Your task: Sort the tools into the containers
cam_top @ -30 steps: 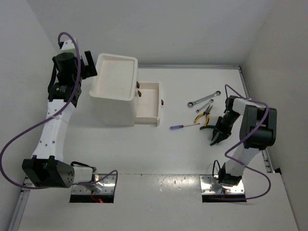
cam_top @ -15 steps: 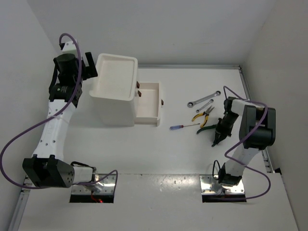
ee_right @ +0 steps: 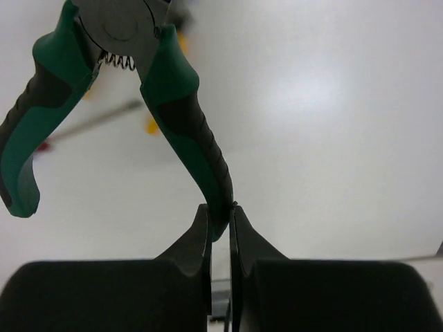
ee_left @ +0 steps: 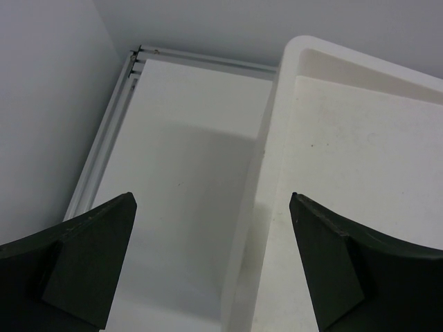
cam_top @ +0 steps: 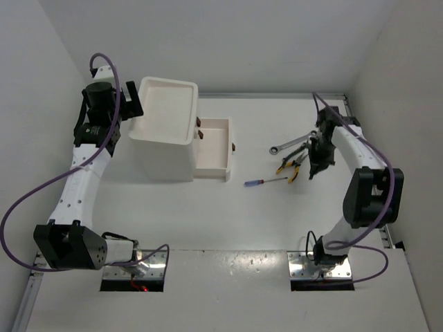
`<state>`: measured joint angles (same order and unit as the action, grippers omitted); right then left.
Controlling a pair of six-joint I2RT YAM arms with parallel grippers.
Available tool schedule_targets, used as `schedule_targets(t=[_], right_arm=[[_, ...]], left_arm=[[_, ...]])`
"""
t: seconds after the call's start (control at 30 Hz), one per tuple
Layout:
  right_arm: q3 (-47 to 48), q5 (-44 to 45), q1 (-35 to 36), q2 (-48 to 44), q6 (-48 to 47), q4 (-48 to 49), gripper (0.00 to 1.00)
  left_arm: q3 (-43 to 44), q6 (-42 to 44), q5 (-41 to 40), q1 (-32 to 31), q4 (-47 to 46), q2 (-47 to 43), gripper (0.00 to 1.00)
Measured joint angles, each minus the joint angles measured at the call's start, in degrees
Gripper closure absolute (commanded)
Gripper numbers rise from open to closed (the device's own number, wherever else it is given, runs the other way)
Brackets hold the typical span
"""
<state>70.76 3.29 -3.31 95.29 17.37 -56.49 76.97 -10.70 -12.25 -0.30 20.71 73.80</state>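
by the wrenches (cam_top: 289, 145) at table right, right gripper (ee_right: 220, 207) has swung up from nearer its base, clamped on one handle of the green-handled pliers (ee_right: 176, 97), apparently lifted. pick looks done; open drawer (cam_top: 214, 142) is well apart. left gripper (ee_left: 212, 200) is spread wide beside the cabinet (cam_top: 166, 111).
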Motion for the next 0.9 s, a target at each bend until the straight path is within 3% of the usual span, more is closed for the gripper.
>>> schedule_targets(t=[0.23,0.4,0.67,0.9], right_arm=[[22.9,3.0,11.7,4.3,-0.2,0.3,1.00],[33.9,4.3,19.3,13.7,-0.7,-0.2,1.00],[45.0,6.5,27.4,28.1,-1.1,-1.5,1.00],[53.0,8.9,32.2,31.9,-1.4,-1.2,1.00]], left_arm=[[-0.4,-0.3,0.0,0.0,-0.3,0.0,0.00],[-0.6,-0.3,0.0,0.0,-0.3,0.0,0.00],[-0.7,-0.3,-0.5,-0.2,-0.6,1.9,0.00],[-0.8,-0.5,-1.2,-0.5,-0.6,2.7,0.00]])
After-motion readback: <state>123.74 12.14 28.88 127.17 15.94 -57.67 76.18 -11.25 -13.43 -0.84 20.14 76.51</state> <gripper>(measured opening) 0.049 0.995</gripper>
